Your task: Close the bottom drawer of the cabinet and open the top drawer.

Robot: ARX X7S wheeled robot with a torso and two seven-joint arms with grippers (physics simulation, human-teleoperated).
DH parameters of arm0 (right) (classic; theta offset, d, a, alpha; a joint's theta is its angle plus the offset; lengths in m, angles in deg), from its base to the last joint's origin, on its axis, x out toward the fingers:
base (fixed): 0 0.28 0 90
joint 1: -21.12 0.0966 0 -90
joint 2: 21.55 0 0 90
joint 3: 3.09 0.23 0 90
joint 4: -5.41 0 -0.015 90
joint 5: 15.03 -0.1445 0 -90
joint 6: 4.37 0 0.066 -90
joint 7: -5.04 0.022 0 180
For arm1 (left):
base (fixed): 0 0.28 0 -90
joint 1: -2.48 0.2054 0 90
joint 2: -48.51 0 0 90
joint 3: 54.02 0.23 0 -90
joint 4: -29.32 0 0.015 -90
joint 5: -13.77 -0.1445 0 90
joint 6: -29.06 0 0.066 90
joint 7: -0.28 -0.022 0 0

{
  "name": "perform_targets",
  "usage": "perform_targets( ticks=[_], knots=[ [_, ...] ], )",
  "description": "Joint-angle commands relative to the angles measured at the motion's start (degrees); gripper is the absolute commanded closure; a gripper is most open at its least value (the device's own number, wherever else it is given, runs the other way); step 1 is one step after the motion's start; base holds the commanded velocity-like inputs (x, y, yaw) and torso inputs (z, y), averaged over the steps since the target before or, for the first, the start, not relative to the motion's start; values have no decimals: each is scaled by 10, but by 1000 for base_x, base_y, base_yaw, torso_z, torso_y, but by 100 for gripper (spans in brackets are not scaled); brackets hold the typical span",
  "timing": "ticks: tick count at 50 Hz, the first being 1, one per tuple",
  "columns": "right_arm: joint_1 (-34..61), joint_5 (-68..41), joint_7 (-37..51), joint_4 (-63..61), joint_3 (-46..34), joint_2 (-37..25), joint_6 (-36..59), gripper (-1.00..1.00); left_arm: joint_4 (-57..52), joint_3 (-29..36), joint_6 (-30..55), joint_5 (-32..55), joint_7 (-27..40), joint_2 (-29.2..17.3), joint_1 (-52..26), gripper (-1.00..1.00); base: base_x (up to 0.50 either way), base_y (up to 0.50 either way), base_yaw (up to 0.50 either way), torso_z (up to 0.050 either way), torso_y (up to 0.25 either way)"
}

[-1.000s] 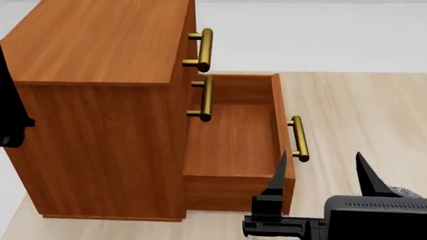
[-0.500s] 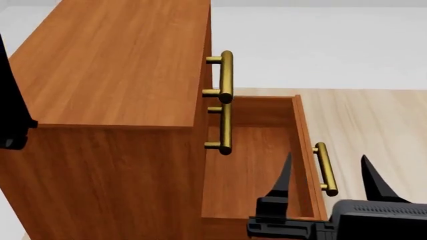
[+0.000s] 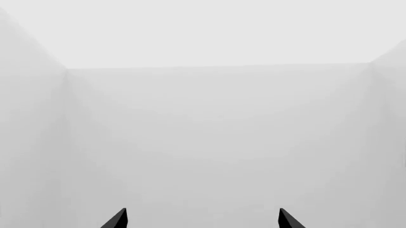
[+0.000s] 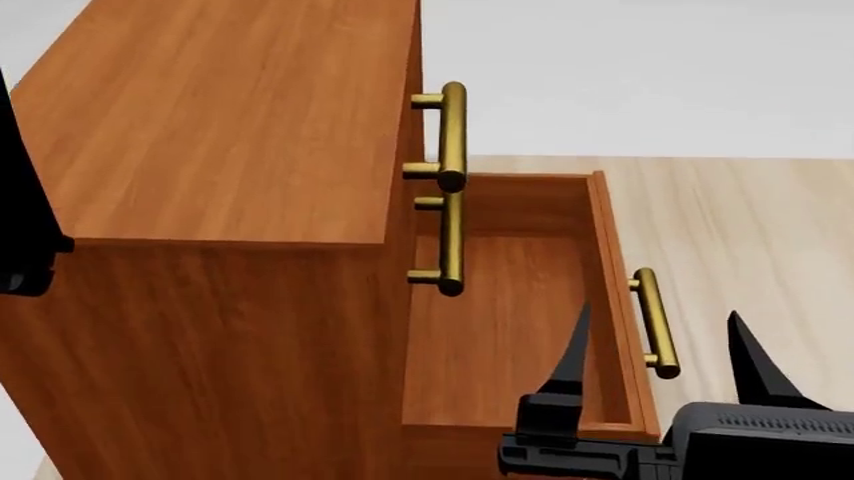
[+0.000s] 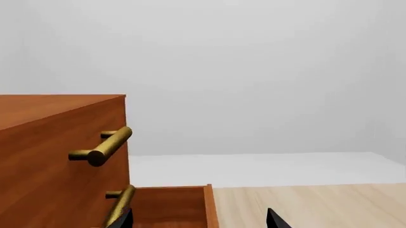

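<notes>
Head view, present moment. Your right gripper (image 4: 654,345) stands with its two black fingers spread wide and holding nothing, the brass bar handle (image 4: 654,322) of the bottom drawer (image 4: 514,320) lying just beyond and between the fingertips. Against the frames from a second and half a second ago, the view has closed in on the cabinet (image 4: 227,200) and risen slightly, so the handle has drifted a little to the right between the gripper's fingers (the gripper itself sits in much the same spot in the view). No contact with the drawer front is visible. The drawer is still pulled fully out, its empty interior open to the left of your gripper; the closing step therefore reads as approach, not yet begun. The top drawer (image 4: 416,100) sits flush in the cabinet, its handle (image 4: 451,135) farther ahead and to the left of the gripper. Your left gripper (image 3: 201,219) also shows well-separated fingertips, facing only blank wall in its wrist view, away from both drawers.
</notes>
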Motion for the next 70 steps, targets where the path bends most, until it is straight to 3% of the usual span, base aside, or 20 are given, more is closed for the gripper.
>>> perform_targets(
  ticks=[1, 43, 70],
  knots=[
    [-1, -2, 2, 2, 0, 0, -4, -100, -1, 3, 5, 3, 4, -2, -4, -100, 0, 0, 0, 0, -172],
    [7, -13, 16, -14, 2, -13, 8, -100, -3, 3, -2, 11, 13, -10, -3, -100, -1, 0, 0, 0, -140],
    [0, -15, 86, -10, 125, -29, 28, -100, -2, 10, -5, 10, 18, -16, -6, -100, 0, 0, 0, 0, 0]
  ],
)
